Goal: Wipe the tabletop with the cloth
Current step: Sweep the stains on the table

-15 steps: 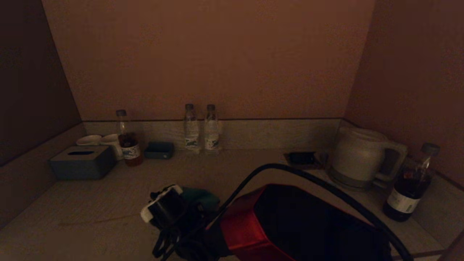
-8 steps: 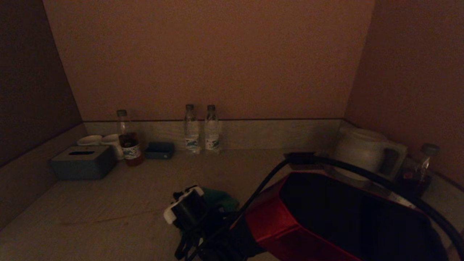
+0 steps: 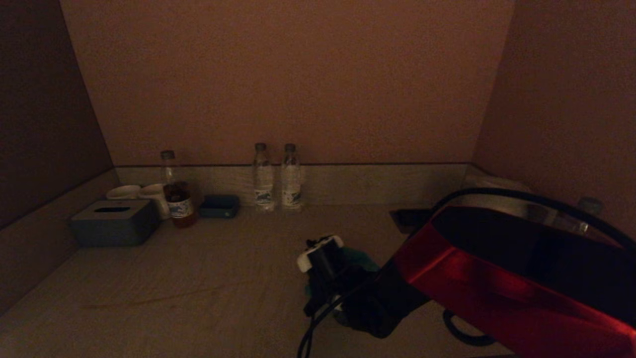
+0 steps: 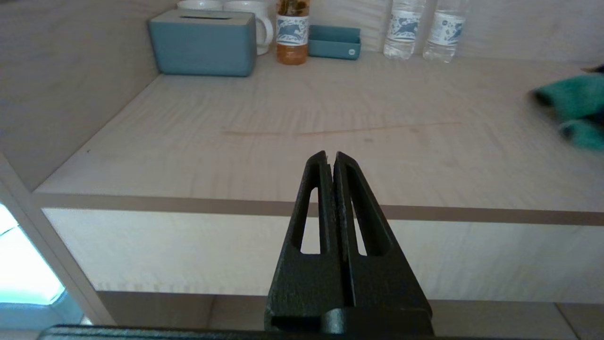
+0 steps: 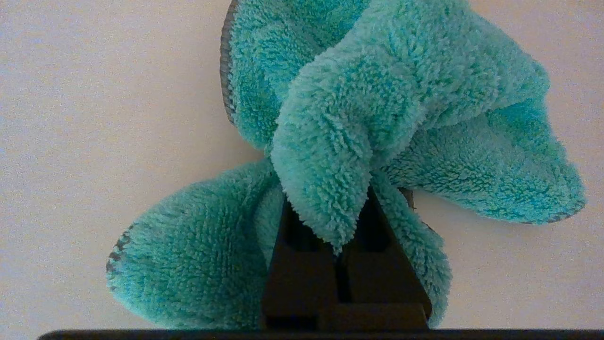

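Observation:
A fluffy teal cloth [image 5: 358, 113] lies bunched on the pale wooden tabletop [image 3: 174, 278]. My right gripper [image 5: 337, 208] is shut on the cloth and presses it down onto the table; its fingertips are buried in the folds. In the head view the cloth [image 3: 360, 258] peeks out beside the right gripper [image 3: 338, 278] at the table's middle, under the red arm. The cloth also shows in the left wrist view [image 4: 573, 111]. My left gripper [image 4: 330, 158] is shut and empty, held off the table's front edge on the left.
Along the back wall stand a blue tissue box [image 3: 113, 223], white cups [image 3: 149, 195], a tea bottle [image 3: 174, 196], a small blue tray [image 3: 219, 205] and two water bottles [image 3: 276, 178]. A white kettle [image 3: 489, 191] and a dark bottle [image 3: 584, 211] stand at the right, partly behind my arm.
My right gripper has dragged the cloth to the right across the table, from left of centre to the middle. The right arm now hides most of the kettle and dark bottle.

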{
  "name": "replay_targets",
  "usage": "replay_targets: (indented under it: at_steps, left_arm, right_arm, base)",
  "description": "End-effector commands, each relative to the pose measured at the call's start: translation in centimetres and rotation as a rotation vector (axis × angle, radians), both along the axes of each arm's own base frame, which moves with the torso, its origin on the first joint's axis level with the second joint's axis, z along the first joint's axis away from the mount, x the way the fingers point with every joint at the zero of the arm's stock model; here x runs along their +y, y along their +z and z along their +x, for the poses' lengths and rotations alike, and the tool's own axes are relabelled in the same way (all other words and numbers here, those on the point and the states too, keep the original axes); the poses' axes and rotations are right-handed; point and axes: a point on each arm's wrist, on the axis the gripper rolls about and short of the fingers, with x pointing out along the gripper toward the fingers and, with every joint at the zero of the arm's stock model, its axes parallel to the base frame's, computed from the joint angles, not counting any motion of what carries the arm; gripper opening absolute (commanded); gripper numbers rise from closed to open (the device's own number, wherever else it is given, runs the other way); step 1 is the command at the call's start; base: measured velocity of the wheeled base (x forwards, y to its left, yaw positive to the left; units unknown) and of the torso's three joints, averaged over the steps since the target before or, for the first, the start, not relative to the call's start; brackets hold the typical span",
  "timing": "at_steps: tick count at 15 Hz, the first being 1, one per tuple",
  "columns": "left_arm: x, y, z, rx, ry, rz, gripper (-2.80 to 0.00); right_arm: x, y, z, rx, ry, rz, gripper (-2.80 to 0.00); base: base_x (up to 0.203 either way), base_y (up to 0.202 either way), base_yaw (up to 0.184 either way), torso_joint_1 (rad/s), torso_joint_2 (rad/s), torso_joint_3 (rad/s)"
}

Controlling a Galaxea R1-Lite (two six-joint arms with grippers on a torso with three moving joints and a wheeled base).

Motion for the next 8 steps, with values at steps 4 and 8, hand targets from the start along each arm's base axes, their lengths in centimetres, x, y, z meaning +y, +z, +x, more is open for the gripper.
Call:
replay_targets:
  at_steps: [4, 8]
  left_arm:
    - [0.0, 0.0, 0.0, -0.002, 0.000, -0.001, -2.80]
    - [0.0, 0.0, 0.0, -0.002, 0.001, -0.001, -2.80]
  right_arm:
    - [-3.6, 1.1, 0.7, -0.063, -0.086, 0.044, -2.80]
    - [-7.9, 0.4, 0.8, -0.069, -0.179, 0.040, -2.80]
  base:
    - [0.000, 0.000, 0.000, 0.000, 0.00, 0.000]
    - [0.000, 0.000, 0.000, 0.000, 0.00, 0.000]
